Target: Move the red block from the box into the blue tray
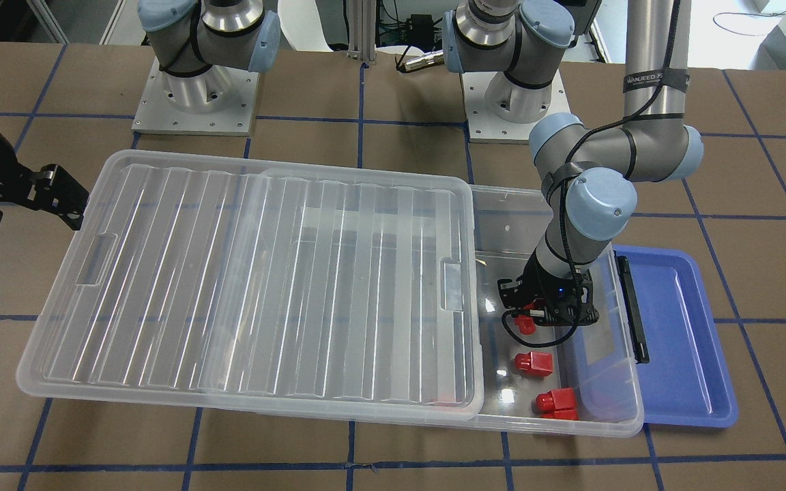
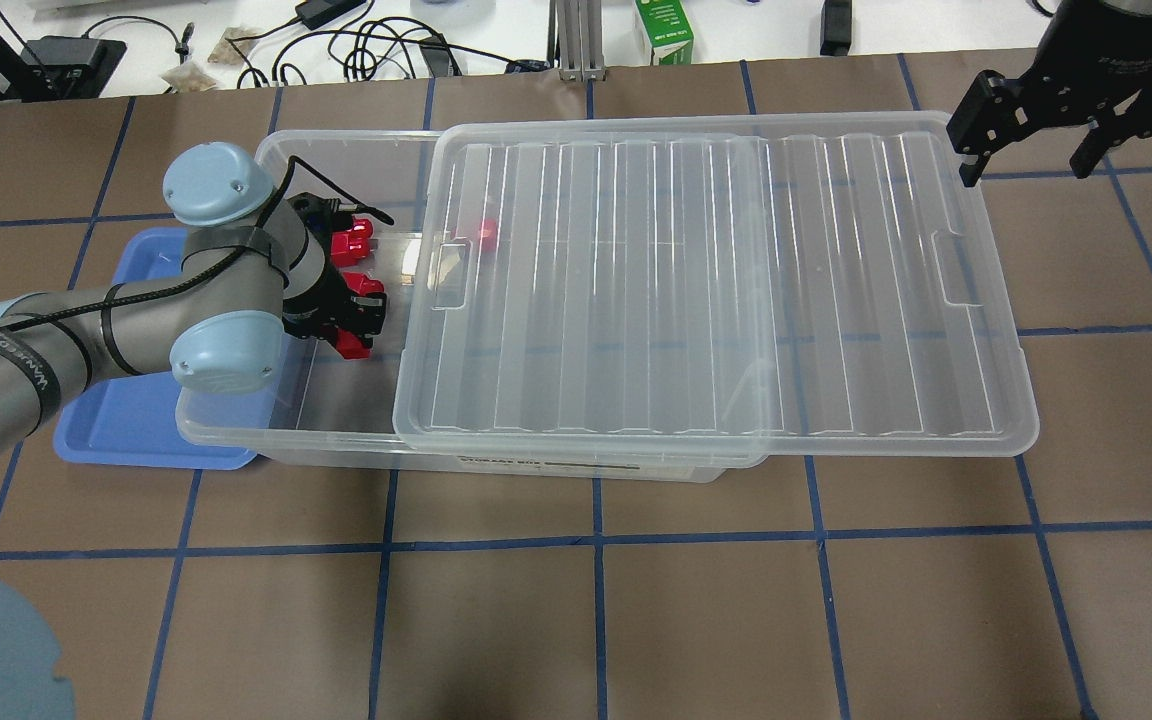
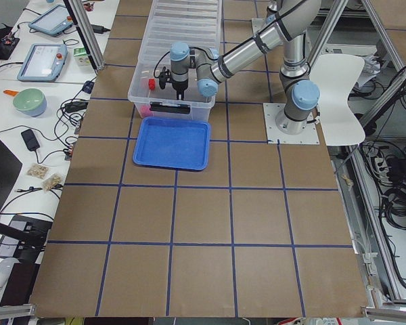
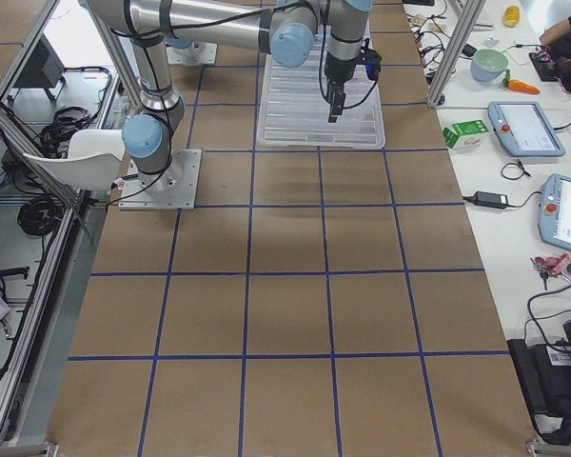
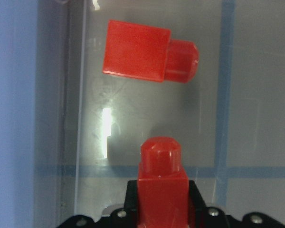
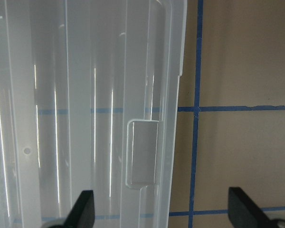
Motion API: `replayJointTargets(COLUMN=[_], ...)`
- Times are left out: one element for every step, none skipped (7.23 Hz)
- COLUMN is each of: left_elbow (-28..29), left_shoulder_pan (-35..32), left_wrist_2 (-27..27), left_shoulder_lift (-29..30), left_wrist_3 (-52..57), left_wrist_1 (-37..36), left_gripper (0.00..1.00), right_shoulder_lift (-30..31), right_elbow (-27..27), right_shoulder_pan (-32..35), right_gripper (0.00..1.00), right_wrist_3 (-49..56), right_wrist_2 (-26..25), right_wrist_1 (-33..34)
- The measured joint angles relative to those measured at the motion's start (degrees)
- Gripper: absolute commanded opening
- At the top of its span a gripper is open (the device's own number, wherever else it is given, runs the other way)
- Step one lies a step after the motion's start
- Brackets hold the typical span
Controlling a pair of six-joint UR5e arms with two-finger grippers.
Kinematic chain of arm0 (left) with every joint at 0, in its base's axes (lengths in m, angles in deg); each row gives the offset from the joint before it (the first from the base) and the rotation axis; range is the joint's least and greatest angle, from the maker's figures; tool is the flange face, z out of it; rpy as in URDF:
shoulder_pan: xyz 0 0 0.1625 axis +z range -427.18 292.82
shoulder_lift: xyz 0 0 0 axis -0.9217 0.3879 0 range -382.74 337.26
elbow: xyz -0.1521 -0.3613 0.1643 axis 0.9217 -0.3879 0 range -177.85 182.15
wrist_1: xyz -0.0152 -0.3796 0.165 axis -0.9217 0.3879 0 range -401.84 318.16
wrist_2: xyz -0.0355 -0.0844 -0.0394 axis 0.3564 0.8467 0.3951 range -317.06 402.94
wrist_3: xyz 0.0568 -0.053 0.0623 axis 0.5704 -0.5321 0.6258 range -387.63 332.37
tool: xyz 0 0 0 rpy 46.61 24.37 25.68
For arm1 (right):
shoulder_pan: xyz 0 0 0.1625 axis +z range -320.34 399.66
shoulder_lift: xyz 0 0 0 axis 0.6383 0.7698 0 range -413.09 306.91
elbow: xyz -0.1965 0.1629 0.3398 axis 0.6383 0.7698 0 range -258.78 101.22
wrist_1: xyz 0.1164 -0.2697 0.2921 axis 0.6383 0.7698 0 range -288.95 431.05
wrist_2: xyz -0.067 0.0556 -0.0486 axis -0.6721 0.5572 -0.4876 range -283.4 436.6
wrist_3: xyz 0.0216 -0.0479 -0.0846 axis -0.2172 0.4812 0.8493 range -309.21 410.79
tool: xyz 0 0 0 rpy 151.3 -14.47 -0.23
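Inside the box [image 1: 557, 428], at its uncovered end, the left hand [image 1: 525, 319] is closed tight on a red block [image 5: 161, 190]. Two more blocks [image 1: 533, 363] lie nearby. The blue tray [image 1: 679, 327] sits just beside the box. The right hand [image 2: 1026, 150] hangs open above the lid's [image 1: 263, 286] edge.

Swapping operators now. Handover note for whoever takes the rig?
Left gripper: shut on a red block, down inside the box's open end.
Right gripper: open, empty, hovering at the lid's far edge.
Two loose blocks lie in the open end. The tray sits beside the latch end, empty.
Done: lid slid aside, block gripped.
Left: lift the block over the wall and release it in the tray.
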Motion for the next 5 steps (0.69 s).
replayJointTargets(left_elbow=[1.09, 2.35, 4.41, 7.48, 11.43], left_shoulder_pan=[-0.21, -0.32, -0.38, -0.4, -0.08], left_wrist_2=[0.0, 0.0, -0.01, -0.13, -0.82], left_shoulder_lift=[-1.77, -4.14, -6.95, -9.73, -11.96], left_wrist_3=[-0.17, -0.32, -0.57, -0.94, -1.02], left_wrist_1=[2.61, 6.54, 12.48, 19.77, 27.06], left_gripper=[0.0, 0.0, 0.0, 0.0, 0.0], right_shoulder_lift=[0.0, 0.0, -0.01, -0.03, -0.02], right_elbow=[-0.03, -0.05, -0.06, -0.09, -0.12], right_shoulder_pan=[0.0, 0.0, 0.0, 0.0, 0.0], right_gripper=[1.0, 1.0, 1.0, 1.0, 1.0], right_wrist_3=[0.0, 0.0, 0.0, 0.0, 0.0], right_wrist_2=[0.0, 0.0, 0.0, 0.0, 0.0], right_wrist_1=[0.02, 0.01, -0.03, -0.05, -0.05])
